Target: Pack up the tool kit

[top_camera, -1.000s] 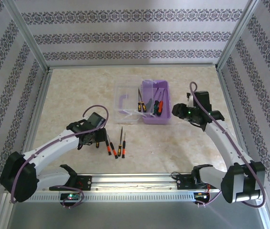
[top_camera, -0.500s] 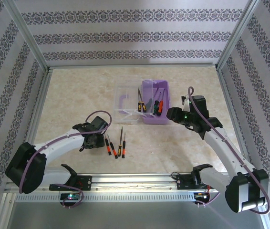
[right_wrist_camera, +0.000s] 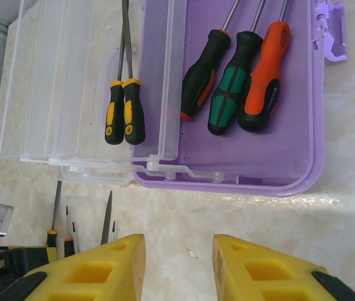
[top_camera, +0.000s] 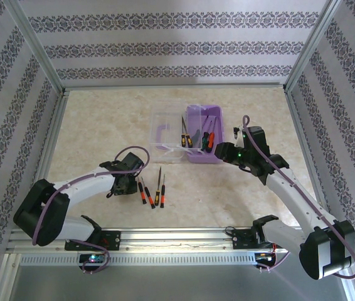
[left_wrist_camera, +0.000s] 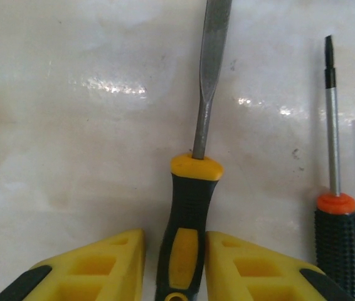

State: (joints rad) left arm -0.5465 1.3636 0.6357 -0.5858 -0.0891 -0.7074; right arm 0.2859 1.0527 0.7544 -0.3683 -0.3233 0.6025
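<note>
Left end effector narrowed astride yellow-black screwdriver lying on table; cannot tell if gripped. Right end effector parted, empty, before open purple box holding three screwdrivers.

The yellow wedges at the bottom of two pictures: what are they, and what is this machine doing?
They are gripper fingers, seen by cameras on the wrists of two white robot arms; the wide picture looks down on both arms. The left gripper straddles a black-and-yellow-handled screwdriver lying on the pale marbled table; whether it pinches it is unclear. The right gripper is open and empty, facing a translucent purple plastic box, whose clear lid lies open, with screwdrivers inside.
</note>
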